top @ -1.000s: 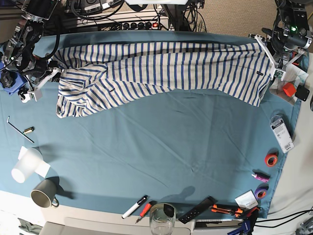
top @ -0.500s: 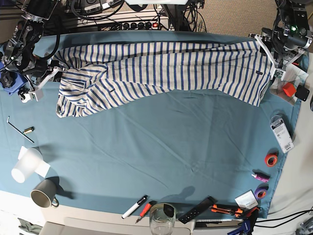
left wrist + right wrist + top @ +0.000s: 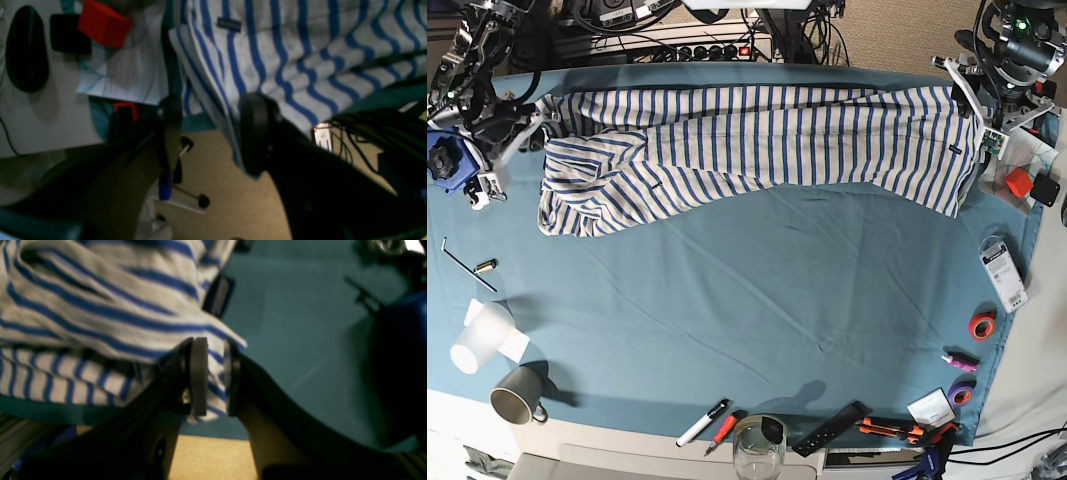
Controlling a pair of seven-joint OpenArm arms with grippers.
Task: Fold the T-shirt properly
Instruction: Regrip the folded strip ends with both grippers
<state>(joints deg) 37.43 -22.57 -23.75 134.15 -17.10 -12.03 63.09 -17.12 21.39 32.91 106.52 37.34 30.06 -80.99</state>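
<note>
I have the shirt (image 3: pixel 757 140) stretched lengthwise along the worktop's (image 3: pixel 757 300) far edge between my two pincers, which I judge squares it for the fold. The left pincer (image 3: pixel 210 133) stands parted, hem edge loose between its jaws without being gripped; the right pincer (image 3: pixel 211 373) stands narrowly parted around the bunched sleeve end, though I cannot tell if it still pinches. A red block (image 3: pixel 103 23) and paper (image 3: pixel 130 73) lie just outside the left pincer, off the cloth.
</note>
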